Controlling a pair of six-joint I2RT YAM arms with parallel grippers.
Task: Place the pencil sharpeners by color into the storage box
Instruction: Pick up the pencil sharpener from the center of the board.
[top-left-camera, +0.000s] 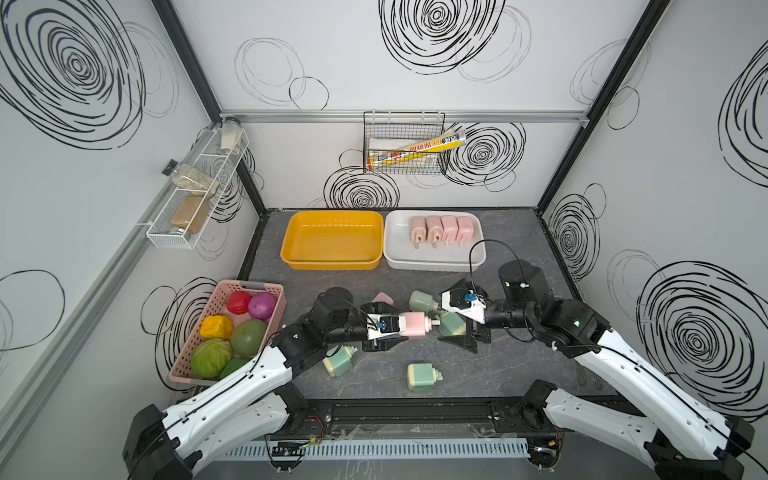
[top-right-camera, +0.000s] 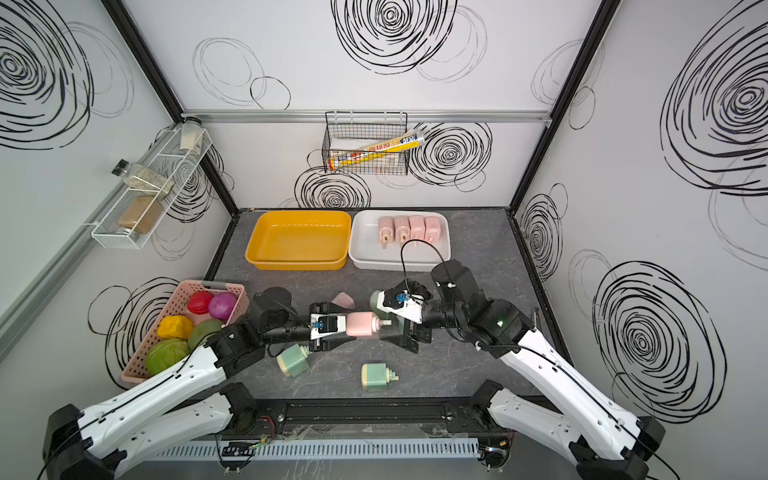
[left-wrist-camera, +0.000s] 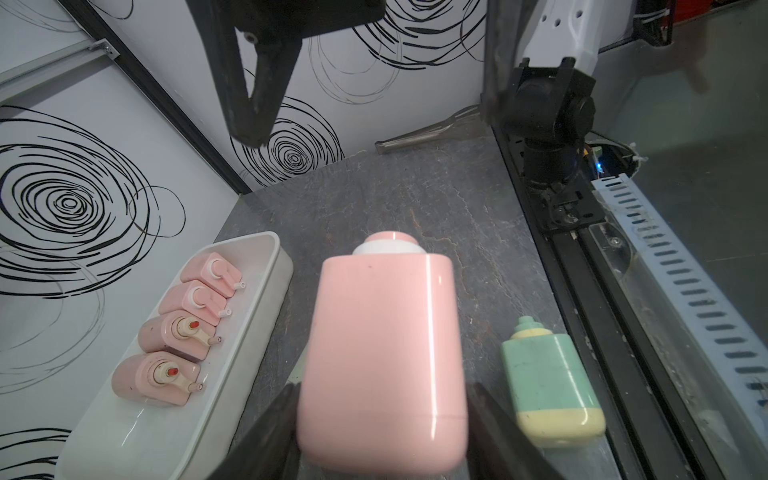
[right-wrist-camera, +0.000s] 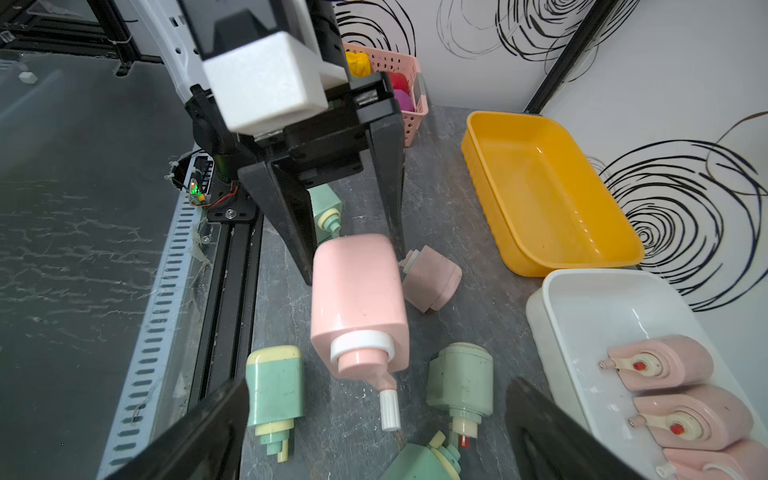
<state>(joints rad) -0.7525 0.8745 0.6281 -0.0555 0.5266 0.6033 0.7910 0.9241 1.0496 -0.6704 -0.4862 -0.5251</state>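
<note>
Where the two arms meet over the grey table (top-left-camera: 519, 353), a yellow box (top-left-camera: 330, 262) and a white box (top-left-camera: 432, 259) stand side by side at the back. The white box holds four pink sharpeners (top-left-camera: 442, 232). The left gripper (top-left-camera: 401, 326) pinches a pink sharpener (top-left-camera: 415, 325) over the table's middle. The right gripper (top-left-camera: 442, 316) faces it, spread wide. Four green sharpeners (top-left-camera: 422, 376) and a loose pink sharpener (top-left-camera: 382, 298) lie on the table. The held one is boxy with round corners. The right wrist view shows its white ring and small white-tipped nozzle (right-wrist-camera: 390, 409); the left wrist view shows its plain back.
</note>
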